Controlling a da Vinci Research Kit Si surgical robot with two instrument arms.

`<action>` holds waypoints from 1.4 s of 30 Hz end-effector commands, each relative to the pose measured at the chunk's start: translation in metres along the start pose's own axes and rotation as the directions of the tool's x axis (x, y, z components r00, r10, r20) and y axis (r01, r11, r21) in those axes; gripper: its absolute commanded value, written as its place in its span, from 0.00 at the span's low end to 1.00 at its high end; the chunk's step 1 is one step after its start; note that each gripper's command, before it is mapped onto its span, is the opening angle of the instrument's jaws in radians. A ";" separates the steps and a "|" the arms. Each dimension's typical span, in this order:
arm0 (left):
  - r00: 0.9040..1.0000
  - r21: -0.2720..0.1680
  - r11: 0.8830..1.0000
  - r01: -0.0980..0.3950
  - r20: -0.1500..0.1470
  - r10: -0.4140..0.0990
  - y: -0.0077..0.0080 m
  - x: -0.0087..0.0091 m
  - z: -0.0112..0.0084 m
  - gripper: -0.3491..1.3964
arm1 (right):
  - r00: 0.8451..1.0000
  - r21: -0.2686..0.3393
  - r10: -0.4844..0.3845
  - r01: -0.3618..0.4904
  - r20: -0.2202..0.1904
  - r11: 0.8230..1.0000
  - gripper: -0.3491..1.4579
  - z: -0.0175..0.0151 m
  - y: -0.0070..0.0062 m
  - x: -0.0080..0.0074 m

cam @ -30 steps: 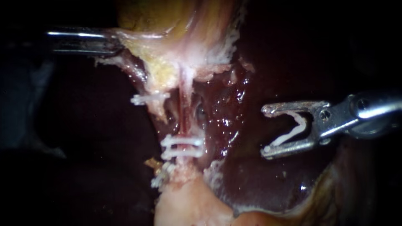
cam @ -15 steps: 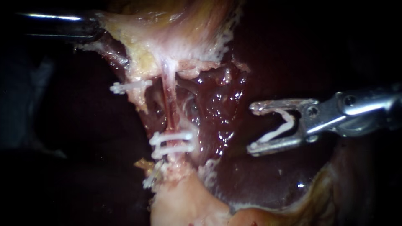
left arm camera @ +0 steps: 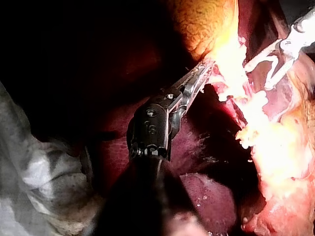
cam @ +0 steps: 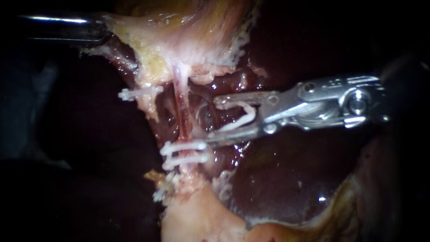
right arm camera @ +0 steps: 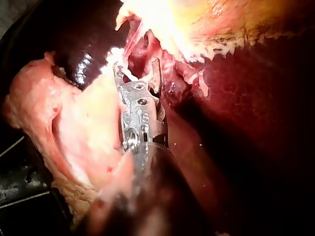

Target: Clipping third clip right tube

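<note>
The right tube point(cam: 182, 114) runs as a thin red strand from the pale tissue point(cam: 179, 54) under the gallbladder point(cam: 210, 18) down to the near stump. Two shut clips point(cam: 184, 146) cross it side by side at its near end. A further clip point(cam: 139, 93) sits on the strand to its left.

The right instrument point(cam: 214, 120) comes in from the right. Its shaft is nearly level and its wrist is bent so that the hand points left at the tube. The hand is spread wide, and a white clip point(cam: 242, 118) is seated between the two jaws with one leg along each. The jaw tips stand just right of the tube, above the two shut clips. The lower tip is close to the upper of the two.

The left instrument point(cam: 105, 30) lies level at the far left. Its hand is pressed together on the edge of the pale tissue. Dark liver point(cam: 277, 179) lies behind and to the right.
</note>
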 end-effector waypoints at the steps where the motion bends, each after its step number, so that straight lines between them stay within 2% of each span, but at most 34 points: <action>1: 1.000 0.001 1.000 0.000 0.000 0.000 0.0000 0.0000 0.0000 0.00 | 1.000 0.004 0.008 -0.008 -0.009 1.000 0.46 0.0004 0.0003 0.0000; 11: 1.000 0.002 1.000 -0.001 -0.001 0.001 0.0000 -0.0002 0.0002 0.00 | 0.993 0.068 0.081 -0.075 -0.088 0.995 0.46 0.0041 0.0020 0.0002; 14: 1.000 0.002 1.000 -0.001 -0.001 0.001 0.0000 -0.0002 0.0002 0.00 | 0.987 0.108 0.108 -0.095 -0.118 0.990 0.46 0.0049 0.0023 0.0005; 16: 1.000 0.002 1.000 -0.001 -0.001 0.001 0.0000 -0.0002 0.0002 0.00 | 0.980 0.142 0.131 -0.109 -0.153 0.984 0.46 0.0053 0.0024 0.0007; 23: 1.000 0.002 1.000 -0.001 -0.001 0.001 0.0000 -0.0002 0.0002 0.00 | 0.956 0.230 0.182 -0.128 -0.230 0.965 0.46 0.0056 0.0023 0.0015; 28: 1.000 0.002 1.000 -0.001 -0.001 0.001 0.0000 -0.0002 0.0002 0.00 | 0.935 0.308 0.214 -0.123 -0.282 0.943 0.46 0.0044 0.0014 0.0029; 34: 1.000 0.001 1.000 -0.001 0.000 0.001 0.0000 -0.0002 0.0001 0.00 | 0.924 0.375 0.231 -0.106 -0.305 0.921 0.44 0.0025 -0.0008 0.0052; 38: 1.000 0.001 1.000 -0.001 0.000 0.001 0.0000 -0.0002 0.0001 0.00 | 0.922 0.382 0.237 -0.109 -0.307 0.918 0.44 0.0019 -0.0019 0.0065; 42: 1.000 0.001 1.000 -0.001 0.000 0.001 0.0000 -0.0002 0.0001 0.00 | 0.921 0.383 0.238 -0.110 -0.307 0.917 0.42 0.0018 -0.0021 0.0067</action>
